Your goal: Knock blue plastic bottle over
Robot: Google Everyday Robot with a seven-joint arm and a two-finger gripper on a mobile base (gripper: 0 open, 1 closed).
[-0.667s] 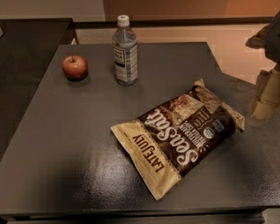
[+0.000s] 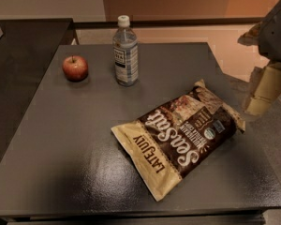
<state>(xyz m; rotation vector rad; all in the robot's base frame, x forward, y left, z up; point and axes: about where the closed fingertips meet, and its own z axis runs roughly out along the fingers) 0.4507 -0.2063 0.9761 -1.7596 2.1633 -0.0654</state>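
The blue plastic bottle (image 2: 125, 55) stands upright at the back middle of the dark grey table (image 2: 61, 139). It is clear and bluish, with a white cap and a white label. My gripper (image 2: 261, 97) hangs at the right edge of the view, beyond the table's right side. It is far to the right of the bottle, a little nearer the camera, and touches nothing on the table.
A red apple (image 2: 75, 68) sits left of the bottle. A large brown and tan chip bag (image 2: 178, 137) lies flat between the bottle and my gripper. A second dark table (image 2: 23, 46) adjoins on the left.
My gripper has edged slightly to the left. The bottle, apple and bag have not moved.
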